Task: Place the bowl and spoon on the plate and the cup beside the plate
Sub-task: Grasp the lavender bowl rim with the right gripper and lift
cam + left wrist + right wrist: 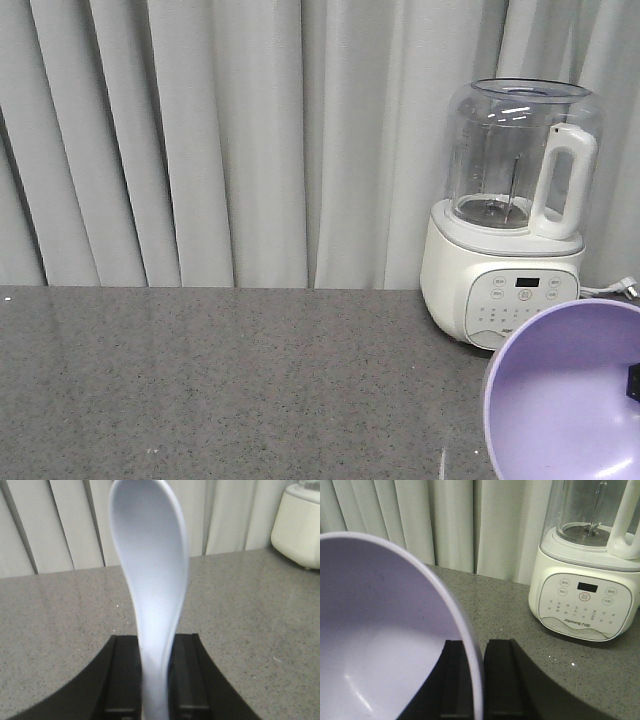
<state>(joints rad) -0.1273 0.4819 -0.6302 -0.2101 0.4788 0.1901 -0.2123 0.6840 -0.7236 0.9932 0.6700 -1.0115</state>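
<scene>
I see a grey speckled stone surface (230,380) running the full width of the front view. It ends at a wall of pale grey curtain (250,140) that hangs in long vertical folds right down to the back edge. On the right, close to the curtain, a white blender (510,230) stands upright on the surface. It has a clear jug with a white handle, and its control panel has a small dark display. A white plug (625,287) lies just beside its base at the frame's right edge.

My left fingers (122,675) are closed on the handle of the spoon (150,580), one black pad on each side. The spoon stands upright out of them with its scoop at the top, seen against the curtain, and the grey surface spreads out beyond it. It is blurred, so I cannot make out any finer detail.

My right fingers (505,675) are clamped on the rim of the bowl (380,640), and the rim runs between the two pads. In the front view the bowl fills the lower right corner. It is tilted so its lavender inside faces the camera, and it overlaps the foot of the blender. I cannot tell whether it touches the surface.
</scene>
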